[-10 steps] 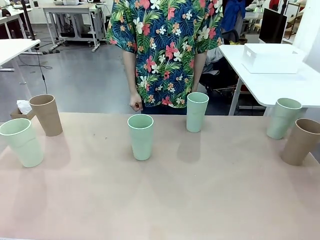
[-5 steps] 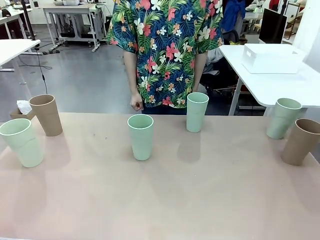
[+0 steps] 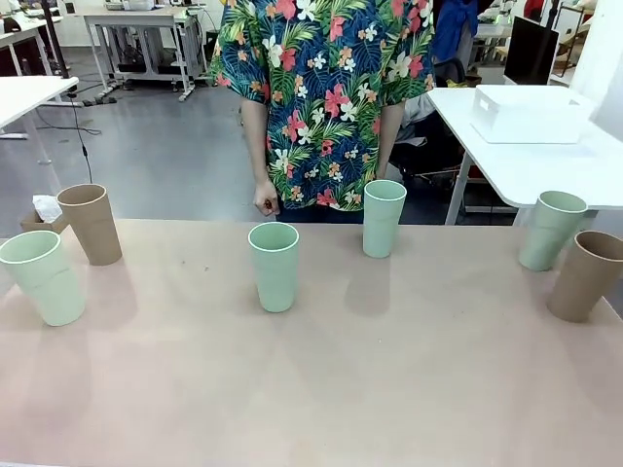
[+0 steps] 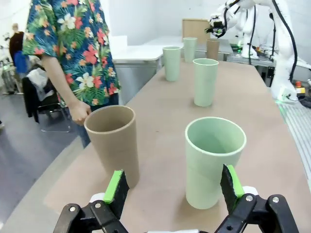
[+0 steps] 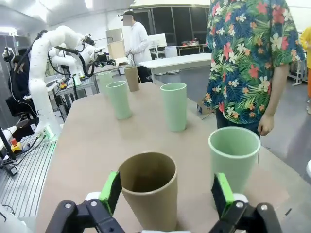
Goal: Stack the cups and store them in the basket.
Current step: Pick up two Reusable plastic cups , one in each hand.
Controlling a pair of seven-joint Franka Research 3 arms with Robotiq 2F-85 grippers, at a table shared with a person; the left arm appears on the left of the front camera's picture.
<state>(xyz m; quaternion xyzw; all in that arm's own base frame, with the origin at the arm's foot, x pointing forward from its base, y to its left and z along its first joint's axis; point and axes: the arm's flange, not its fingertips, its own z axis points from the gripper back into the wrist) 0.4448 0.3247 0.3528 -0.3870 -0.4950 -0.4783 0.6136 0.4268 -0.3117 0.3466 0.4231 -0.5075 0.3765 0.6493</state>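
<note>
Green and brown cups stand upright on the tan table, six in all, each one on its own. At the left end are the left green cup and, just behind it, the left brown cup. The middle green cup stands near the middle. The far green cup is close to the far edge, in front of the person. The person's hand hangs by that edge. At the right end are the right green cup and the right brown cup, close together.

The basket sits on a white table behind, well apart from the cups.

The left gripper is spread wide and holds nothing; the two left cups stand just ahead of it. The right gripper is spread wide too, with nothing in it, and the right brown cup stands just ahead between its fingers.
</note>
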